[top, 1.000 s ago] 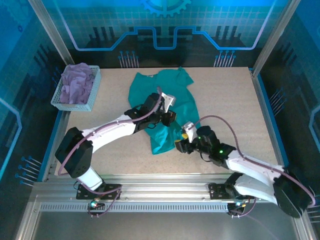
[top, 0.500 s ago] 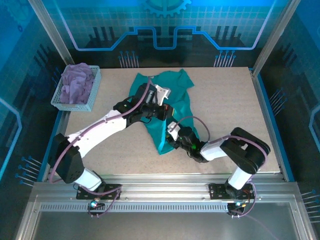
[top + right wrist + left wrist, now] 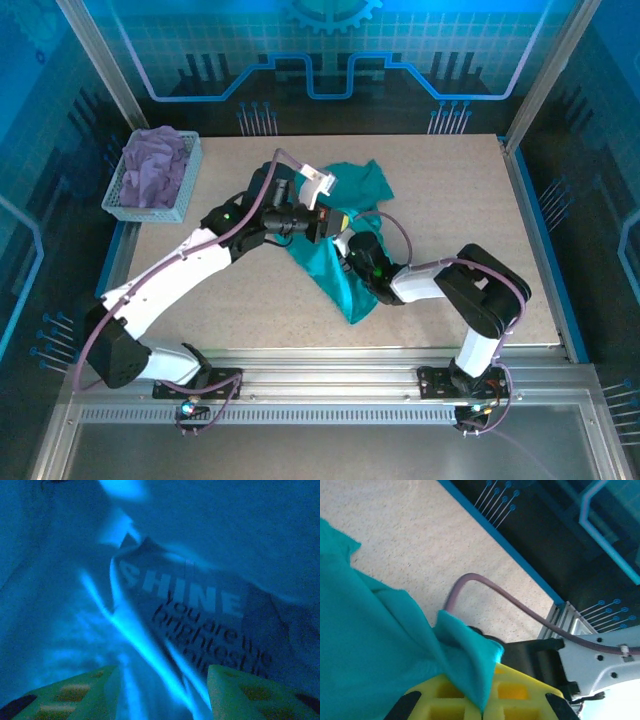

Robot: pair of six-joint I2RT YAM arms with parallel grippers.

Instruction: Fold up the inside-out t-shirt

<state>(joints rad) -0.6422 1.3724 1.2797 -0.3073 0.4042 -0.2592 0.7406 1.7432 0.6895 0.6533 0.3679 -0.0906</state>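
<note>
Left gripper [image 3: 486, 701] pinches the teal t-shirt [image 3: 347, 287], right of the laundry basket [image 3: 121, 208]; its cloth shrouds the half-spread right gripper [image 3: 162, 681].

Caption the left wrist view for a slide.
Left gripper, fingers shut on a fold of the teal t-shirt, speckled table beyond.

Your two arms wear glossy white shells over bulky black joints: the left arm [image 3: 170, 275] and the right arm [image 3: 420, 283]. A thin purple cable [image 3: 520, 607] loops along each. The left gripper [image 3: 482, 702] carries yellow plastic fingers [image 3: 515, 690] moulded with square pockets and black corners.
</note>
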